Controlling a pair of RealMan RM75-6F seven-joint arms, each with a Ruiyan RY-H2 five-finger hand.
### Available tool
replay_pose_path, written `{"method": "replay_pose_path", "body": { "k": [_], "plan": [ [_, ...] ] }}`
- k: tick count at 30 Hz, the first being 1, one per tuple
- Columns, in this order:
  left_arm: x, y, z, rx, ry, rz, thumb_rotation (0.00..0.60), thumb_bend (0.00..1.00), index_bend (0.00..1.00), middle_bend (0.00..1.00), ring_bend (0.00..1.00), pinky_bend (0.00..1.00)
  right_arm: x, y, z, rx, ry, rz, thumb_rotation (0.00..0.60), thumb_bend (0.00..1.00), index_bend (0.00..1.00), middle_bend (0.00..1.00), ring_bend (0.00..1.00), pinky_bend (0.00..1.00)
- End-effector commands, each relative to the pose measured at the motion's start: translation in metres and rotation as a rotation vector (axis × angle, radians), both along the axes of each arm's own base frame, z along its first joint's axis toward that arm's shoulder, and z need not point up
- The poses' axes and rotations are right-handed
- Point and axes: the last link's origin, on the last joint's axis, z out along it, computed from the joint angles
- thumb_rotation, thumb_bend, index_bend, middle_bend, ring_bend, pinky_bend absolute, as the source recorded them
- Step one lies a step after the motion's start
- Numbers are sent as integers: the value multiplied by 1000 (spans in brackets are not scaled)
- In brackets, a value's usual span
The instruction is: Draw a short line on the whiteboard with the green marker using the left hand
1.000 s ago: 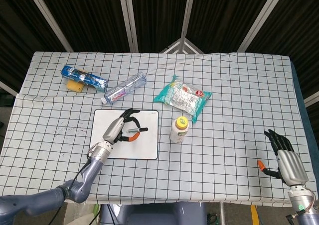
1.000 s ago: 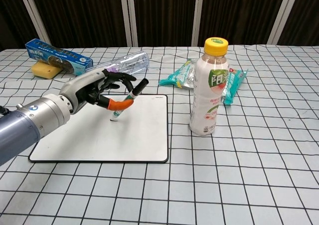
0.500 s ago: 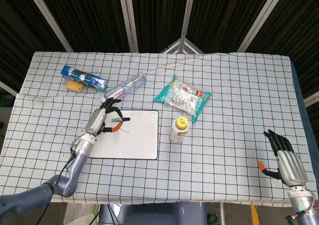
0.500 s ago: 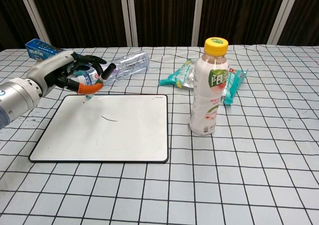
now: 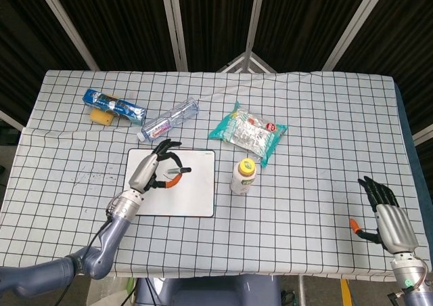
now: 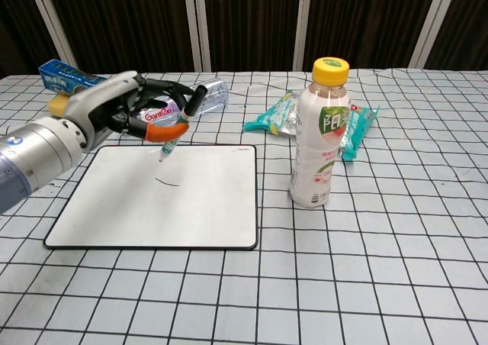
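A checked cloth [image 5: 318, 137] covers the table; dark slatted panels [image 5: 210, 22] fill the frame's top. Left of centre, the left hand [image 6: 114, 116] grasps the green marker [image 6: 181, 127] above the whiteboard [image 6: 191, 207], apparently off its short line [image 6: 168, 182]. Lower right, the right hand [image 5: 389, 218] lies released

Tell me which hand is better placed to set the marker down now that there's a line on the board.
Left. The left hand already holds the green marker above the whiteboard; the right hand sits far off, empty.
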Motion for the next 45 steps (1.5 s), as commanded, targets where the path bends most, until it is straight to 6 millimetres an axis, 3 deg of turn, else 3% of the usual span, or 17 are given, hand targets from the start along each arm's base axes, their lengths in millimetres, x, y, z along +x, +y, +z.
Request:
{"method": "replay_pose_path", "body": {
  "k": [1, 8, 31, 39, 45],
  "plan": [
    [7, -7, -12, -29, 5, -6, 600, 558, 681, 138, 0, 71, 0, 0, 0, 0, -1, 0, 600, 351, 0, 0, 0, 0],
    [12, -11, -28, -49, 24, -5, 600, 555, 682, 139, 0, 71, 0, 0, 0, 4, -2, 2, 600, 350, 0, 0, 0, 0],
    [9, -8, -35, -56, 42, 0, 600, 549, 682, 139, 0, 71, 0, 0, 0, 5, -5, 2, 600, 351, 0, 0, 0, 0],
    [-7, -13, -33, -66, 81, 19, 600, 549, 681, 139, 0, 71, 1, 0, 0, 6, -2, 5, 600, 350, 0, 0, 0, 0],
    [-27, -21, -21, -57, 110, 44, 600, 549, 681, 139, 0, 71, 1, 0, -1, 7, 1, 7, 600, 350, 0, 0, 0, 0]
  ]
}}
